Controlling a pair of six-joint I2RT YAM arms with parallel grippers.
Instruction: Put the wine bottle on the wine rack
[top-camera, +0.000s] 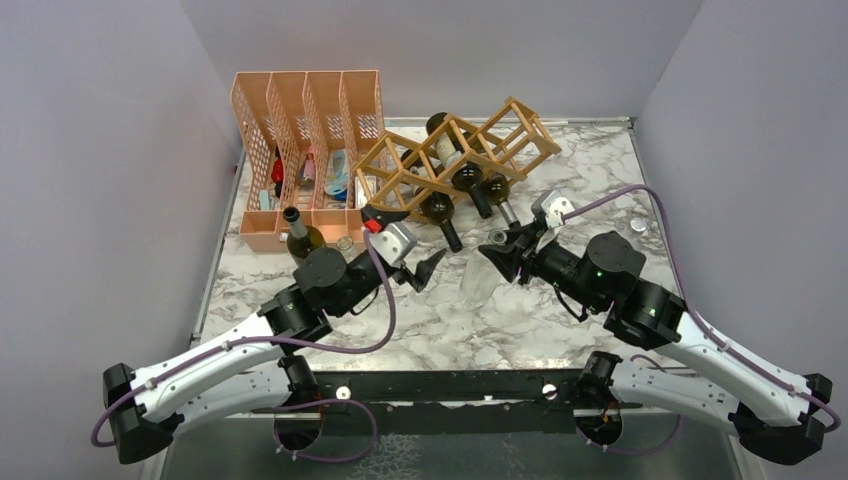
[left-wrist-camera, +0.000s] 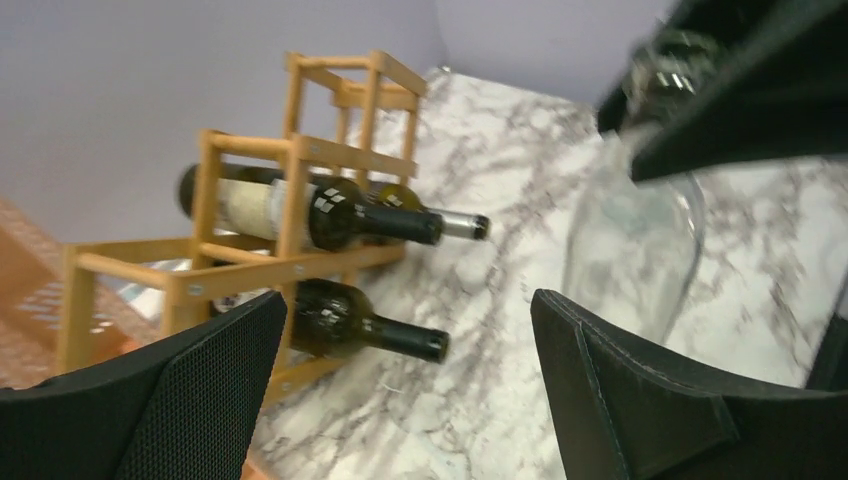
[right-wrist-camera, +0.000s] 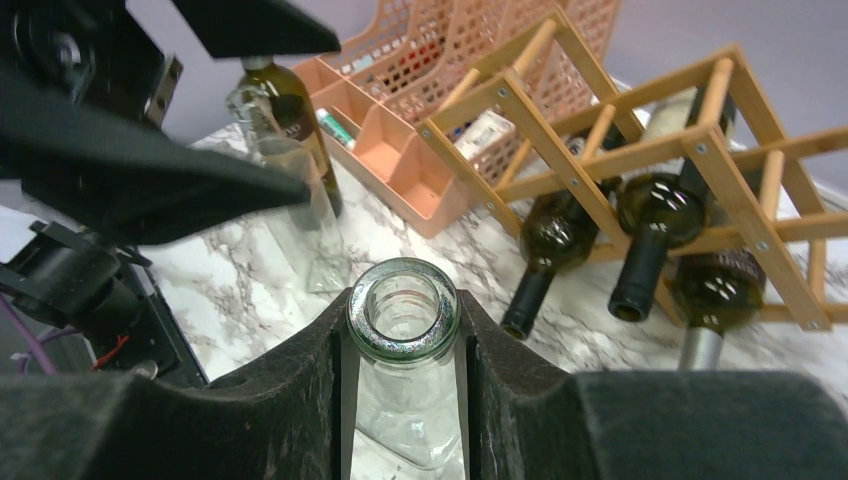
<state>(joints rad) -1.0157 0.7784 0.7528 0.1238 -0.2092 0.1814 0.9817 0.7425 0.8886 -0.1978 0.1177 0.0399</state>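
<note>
right fingers (right-wrist-camera: 300, 390) clamp the clear wine bottle (right-wrist-camera: 405, 410) at its neck.

I find no readable words, numbers or brands in my views. The pale label (left-wrist-camera: 250, 207) on one dark bottle (left-wrist-camera: 340, 215) in the wine rack (left-wrist-camera: 293, 190) is too blurred to make out.

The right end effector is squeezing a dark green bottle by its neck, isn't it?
Not quite. The right end effector is squeezing a clear glass bottle by its neck, not a dark green one. The right wrist view shows it.
</note>
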